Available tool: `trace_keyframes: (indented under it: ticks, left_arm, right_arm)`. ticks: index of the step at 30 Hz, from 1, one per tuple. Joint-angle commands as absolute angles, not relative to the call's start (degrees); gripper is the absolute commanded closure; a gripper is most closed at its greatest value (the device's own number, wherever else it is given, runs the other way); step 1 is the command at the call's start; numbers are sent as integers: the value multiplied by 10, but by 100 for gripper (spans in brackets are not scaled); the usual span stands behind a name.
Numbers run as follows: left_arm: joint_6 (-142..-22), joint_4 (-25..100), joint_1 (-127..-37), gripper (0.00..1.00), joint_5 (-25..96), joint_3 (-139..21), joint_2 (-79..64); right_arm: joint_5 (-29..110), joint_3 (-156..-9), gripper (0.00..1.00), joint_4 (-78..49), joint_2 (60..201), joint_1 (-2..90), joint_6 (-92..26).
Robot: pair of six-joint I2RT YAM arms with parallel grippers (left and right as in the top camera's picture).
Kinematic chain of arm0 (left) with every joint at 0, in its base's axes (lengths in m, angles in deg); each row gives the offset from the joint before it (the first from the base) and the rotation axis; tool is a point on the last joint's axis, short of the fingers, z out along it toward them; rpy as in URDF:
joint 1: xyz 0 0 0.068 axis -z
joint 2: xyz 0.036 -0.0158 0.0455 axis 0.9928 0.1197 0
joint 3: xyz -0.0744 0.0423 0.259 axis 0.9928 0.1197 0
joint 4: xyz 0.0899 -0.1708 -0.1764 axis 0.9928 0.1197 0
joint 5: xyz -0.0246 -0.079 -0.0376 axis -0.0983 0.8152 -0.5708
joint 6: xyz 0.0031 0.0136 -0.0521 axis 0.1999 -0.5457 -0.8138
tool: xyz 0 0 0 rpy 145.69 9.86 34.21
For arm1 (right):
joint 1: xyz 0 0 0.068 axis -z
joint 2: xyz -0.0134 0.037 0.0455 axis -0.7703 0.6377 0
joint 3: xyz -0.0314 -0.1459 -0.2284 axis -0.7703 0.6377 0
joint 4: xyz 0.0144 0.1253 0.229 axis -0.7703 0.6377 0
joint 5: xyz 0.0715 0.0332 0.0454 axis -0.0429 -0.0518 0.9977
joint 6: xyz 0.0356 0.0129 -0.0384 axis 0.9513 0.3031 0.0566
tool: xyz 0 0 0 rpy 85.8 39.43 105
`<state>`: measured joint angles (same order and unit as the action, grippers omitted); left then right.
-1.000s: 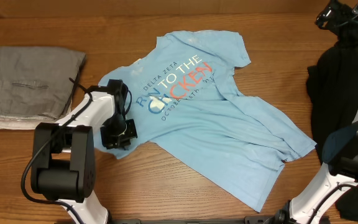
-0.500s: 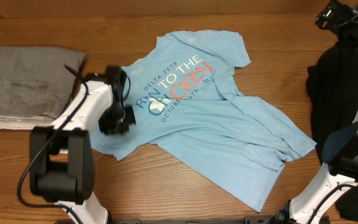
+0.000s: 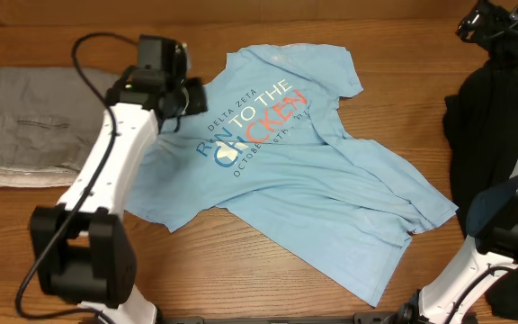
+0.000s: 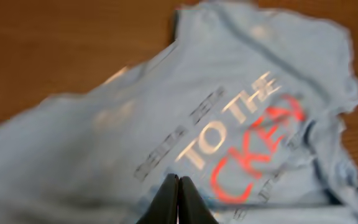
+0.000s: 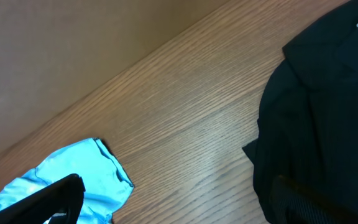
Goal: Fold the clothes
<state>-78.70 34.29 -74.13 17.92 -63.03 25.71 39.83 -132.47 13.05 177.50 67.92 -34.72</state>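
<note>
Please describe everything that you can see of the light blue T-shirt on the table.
The light blue T-shirt is a soft, thin-looking, short-sleeved garment printed with dark blue, white and orange-red lettering. It lies unfolded and wrinkled on the wooden table, print side up, set diagonally with the collar toward the far edge. The shut left gripper is above its edge at the collar, holding nothing. It does not touch the cloth.

The T-shirt (image 3: 331, 189) lies spread across the middle of the table (image 3: 241, 279), running from the back centre toward the front right; a folded garment (image 3: 39, 121) lies well to its left, near the table's left edge; a heaped garment (image 3: 493, 126) sits to its right, apart from the shirt's right corner; the left arm (image 3: 106, 171) reaches from the front left back over the shirt's left part, with the left gripper (image 3: 192, 94) above the cloth just left of the lettering (image 3: 254, 121).
</note>
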Motion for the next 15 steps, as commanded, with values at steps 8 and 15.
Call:
trace_keyframes:
  ticks: [8,15]
  left_arm:
    - [-774,106,-674,96,205,-635,426]
    - [-774,53,-669,96,110,-635,489]
  right_arm:
    - [396,-1326,0,127,1776,678,-347]
    - [396,-1326,0,127,1776,678,-347]
